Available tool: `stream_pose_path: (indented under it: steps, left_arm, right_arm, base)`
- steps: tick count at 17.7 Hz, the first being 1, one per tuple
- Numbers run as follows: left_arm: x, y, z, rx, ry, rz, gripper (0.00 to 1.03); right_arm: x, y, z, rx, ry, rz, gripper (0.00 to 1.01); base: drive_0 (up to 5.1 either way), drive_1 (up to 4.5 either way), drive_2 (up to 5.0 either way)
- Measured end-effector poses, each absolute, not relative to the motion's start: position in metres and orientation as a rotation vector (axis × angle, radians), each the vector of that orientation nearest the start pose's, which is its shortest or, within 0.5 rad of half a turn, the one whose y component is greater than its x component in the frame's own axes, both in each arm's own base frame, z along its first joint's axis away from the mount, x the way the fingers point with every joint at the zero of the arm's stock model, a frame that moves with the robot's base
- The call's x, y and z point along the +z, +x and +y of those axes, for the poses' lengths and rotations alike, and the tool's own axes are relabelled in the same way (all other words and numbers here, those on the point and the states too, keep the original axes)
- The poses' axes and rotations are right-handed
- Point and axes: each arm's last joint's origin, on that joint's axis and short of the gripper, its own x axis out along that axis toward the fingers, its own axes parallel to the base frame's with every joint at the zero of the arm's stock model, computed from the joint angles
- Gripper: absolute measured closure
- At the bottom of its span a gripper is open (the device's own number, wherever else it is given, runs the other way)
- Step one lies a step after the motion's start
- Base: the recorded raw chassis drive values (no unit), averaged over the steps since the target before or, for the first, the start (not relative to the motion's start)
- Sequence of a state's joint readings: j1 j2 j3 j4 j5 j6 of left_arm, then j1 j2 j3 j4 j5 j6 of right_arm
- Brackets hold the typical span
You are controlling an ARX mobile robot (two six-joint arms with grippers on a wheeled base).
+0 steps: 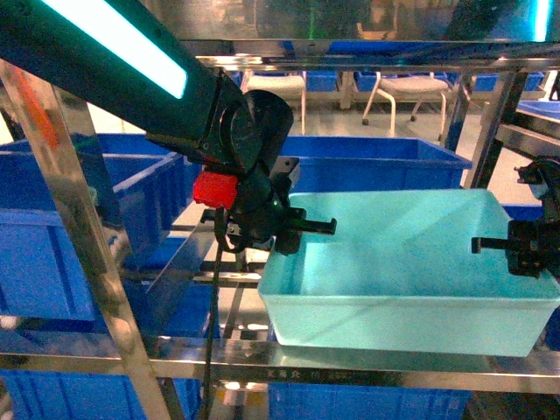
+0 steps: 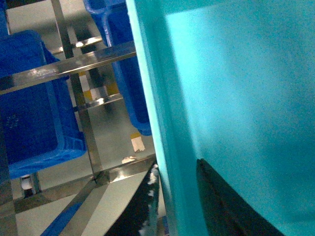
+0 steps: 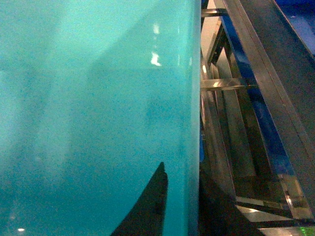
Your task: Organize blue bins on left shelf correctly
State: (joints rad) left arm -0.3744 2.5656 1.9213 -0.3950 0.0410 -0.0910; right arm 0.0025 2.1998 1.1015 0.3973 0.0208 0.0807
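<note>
Plainly, the turquoise bin [image 1: 411, 262] is held between both grippers in the right half of the frame, its long axis running left to right above the shelf's front rail [image 1: 367, 366]. Its left wall is pinched by the left gripper [image 1: 293, 229], its right wall by the right gripper [image 1: 518, 247]; neither is nearer.

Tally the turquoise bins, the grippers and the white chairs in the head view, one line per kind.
turquoise bin: 1
Grippers: 2, the left gripper and the right gripper, one on each side wall of that bin
white chairs: 2, in the background
Total: 5
</note>
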Motion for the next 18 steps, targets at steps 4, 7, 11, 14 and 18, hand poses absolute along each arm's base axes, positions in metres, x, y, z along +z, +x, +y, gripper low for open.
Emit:
stream_pose_path:
  steps: [4,7,11,14,18]
  left_arm:
    - [0.065,0.484,-0.197,-0.361,0.107,1.043,0.46]
    - [0.066,0.484,-0.200,-0.367,0.108,1.033,0.23]
    - [0.099,0.423,-0.196,-0.371,0.065,0.902,0.05]
    - [0.105,0.370,-0.206,-0.364,0.086,0.989,0.05]
    - [0.126,0.324,-0.198,-0.297,0.125,0.978,0.05]
  right_arm:
    - [0.065,0.415,0.005,-0.025,0.069,0.696,0.50]
    - [0.065,0.415,0.005,-0.023,0.070,0.696,0.26]
    - [0.107,0.369,0.012,0.069,0.063,0.481,0.03]
    - [0.123,0.317,0.011,0.080,0.100,0.517,0.03]
    - [0.126,0.271,0.008,0.096,0.134,0.591,0.03]
  base:
    - [0.0,0.00,0.0]
    - [0.0,0.00,0.0]
    - [0.0,0.00,0.0]
    - [0.0,0.00,0.0]
    - [0.0,0.00,0.0]
